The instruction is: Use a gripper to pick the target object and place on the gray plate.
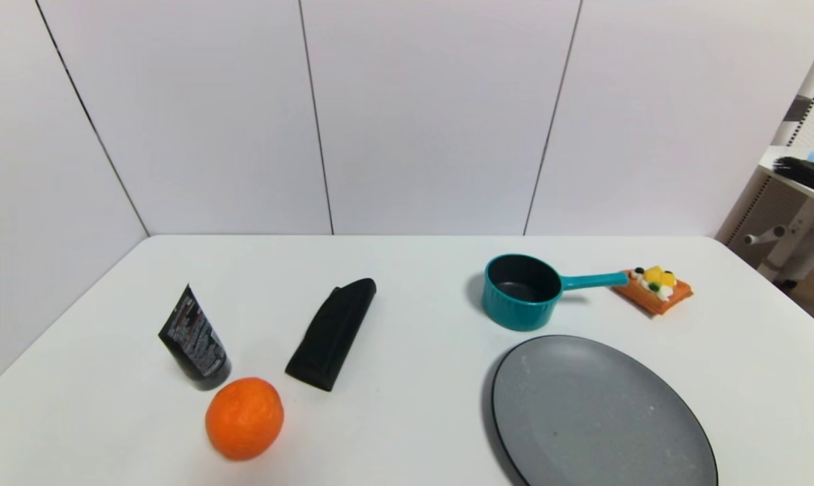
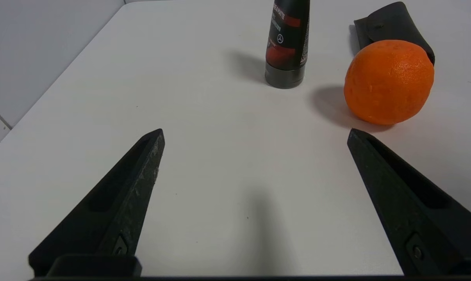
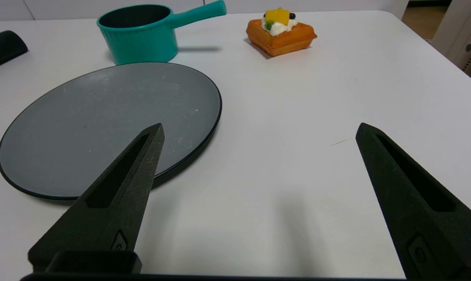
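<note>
White table [image 1: 407, 317] boxed in by pale wall panels [image 1: 420, 115], a glimpse of furniture past its far right corner; teal saucepan [image 1: 522, 291] sits upright right of centre toward the far edge, handle running straight out toward the right edge, tip close to the orange waffle toy [image 1: 653, 290]; gray plate [image 1: 599, 415] lies just nearer, by the near edge; right gripper [image 3: 259, 134] hovers low beside the plate, fingers spread wide, holding nothing; left gripper [image 2: 255, 136] near the left corner, equally wide, empty, facing the orange [image 2: 388, 82] and black tube [image 2: 287, 43].
</note>
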You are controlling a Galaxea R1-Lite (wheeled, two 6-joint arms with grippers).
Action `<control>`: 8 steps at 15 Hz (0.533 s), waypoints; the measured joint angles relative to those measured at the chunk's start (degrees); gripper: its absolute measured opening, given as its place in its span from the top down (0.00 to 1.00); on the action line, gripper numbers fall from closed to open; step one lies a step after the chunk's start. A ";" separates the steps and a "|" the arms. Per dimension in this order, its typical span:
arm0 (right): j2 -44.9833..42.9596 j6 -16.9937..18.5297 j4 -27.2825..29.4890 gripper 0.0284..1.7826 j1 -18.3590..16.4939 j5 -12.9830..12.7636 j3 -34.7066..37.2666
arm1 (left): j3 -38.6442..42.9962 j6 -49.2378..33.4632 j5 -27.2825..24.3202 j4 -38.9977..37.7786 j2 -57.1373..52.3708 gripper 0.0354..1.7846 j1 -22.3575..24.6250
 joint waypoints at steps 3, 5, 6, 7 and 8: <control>0.00 0.71 0.34 0.05 0.00 -0.22 -0.02 | 0.00 0.00 -0.02 0.00 0.00 0.06 0.00; 0.51 1.67 0.93 0.05 -0.01 -0.88 -0.26 | 0.00 -0.02 -0.02 0.00 0.00 0.06 0.00; 1.43 1.76 1.01 0.05 -0.04 -0.90 -0.77 | 0.00 -0.05 -0.02 0.00 0.00 0.06 0.00; 2.69 1.76 1.04 0.05 -0.09 -0.88 -1.88 | 0.00 -0.02 -0.02 0.00 0.00 0.06 0.00; 4.38 1.71 0.95 0.05 -0.09 -0.88 -3.36 | 0.00 -0.02 -0.02 0.00 0.00 0.06 0.00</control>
